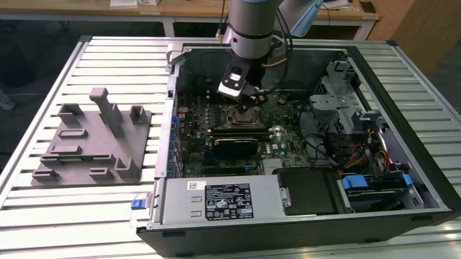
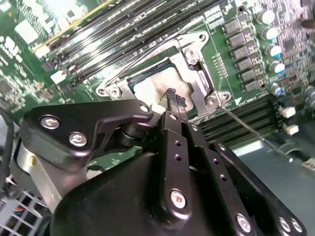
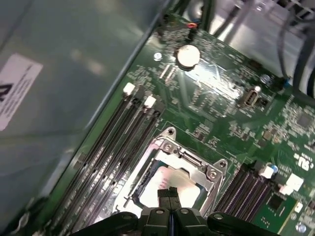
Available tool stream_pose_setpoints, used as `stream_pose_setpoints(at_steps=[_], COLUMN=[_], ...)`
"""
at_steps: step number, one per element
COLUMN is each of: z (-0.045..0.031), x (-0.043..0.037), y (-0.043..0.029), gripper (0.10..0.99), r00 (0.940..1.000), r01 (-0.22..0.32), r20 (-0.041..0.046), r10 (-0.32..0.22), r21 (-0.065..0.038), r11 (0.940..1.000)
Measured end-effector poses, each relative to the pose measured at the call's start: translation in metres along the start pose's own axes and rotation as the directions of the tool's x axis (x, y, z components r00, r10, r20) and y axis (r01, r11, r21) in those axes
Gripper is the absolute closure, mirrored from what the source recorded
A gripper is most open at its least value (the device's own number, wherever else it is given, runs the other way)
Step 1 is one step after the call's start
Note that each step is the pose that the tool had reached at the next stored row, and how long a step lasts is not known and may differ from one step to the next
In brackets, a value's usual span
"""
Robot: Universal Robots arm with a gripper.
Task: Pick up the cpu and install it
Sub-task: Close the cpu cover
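In the exterior view, the fixture (image 1: 90,143) stands on the tabletop (image 1: 86,216) at nine o'clock from the computer case (image 1: 288,237). Inside the case, the cpu (image 2: 152,91) lies in the socket (image 2: 197,73) on the motherboard (image 1: 288,140).

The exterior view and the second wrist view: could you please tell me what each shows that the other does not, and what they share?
The exterior view takes in the grey fixture on the slatted table, the whole open computer case and the arm. The second wrist view brings out the cpu lying in its socket frame, and a row of capacitors. Both show the gripper, fingers shut, over the socket on the green motherboard.
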State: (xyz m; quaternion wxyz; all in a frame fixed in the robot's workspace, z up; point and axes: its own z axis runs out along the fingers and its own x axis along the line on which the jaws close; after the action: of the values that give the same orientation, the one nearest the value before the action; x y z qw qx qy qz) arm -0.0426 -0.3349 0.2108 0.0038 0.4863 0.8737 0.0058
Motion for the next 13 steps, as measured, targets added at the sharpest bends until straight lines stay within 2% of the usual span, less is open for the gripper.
stream_pose_setpoints(at_steps=[3,7,10,13], z=[0.0,0.0,0.0,0.0], x=[0.0,0.0,0.0,0.0], y=[0.0,0.0,0.0,0.0], gripper=[0.98,0.98,0.98,0.98], r00=[0.9985,0.9919,0.9834,0.9721], r01=[0.056,0.127,0.182,0.234], r20=[-0.0002,-0.0003,-0.0004,-0.0004], r10=[-0.056,-0.127,-0.182,-0.234], r21=[0.0,0.001,0.001,0.002], r11=[0.9985,0.9919,0.9834,0.9721])
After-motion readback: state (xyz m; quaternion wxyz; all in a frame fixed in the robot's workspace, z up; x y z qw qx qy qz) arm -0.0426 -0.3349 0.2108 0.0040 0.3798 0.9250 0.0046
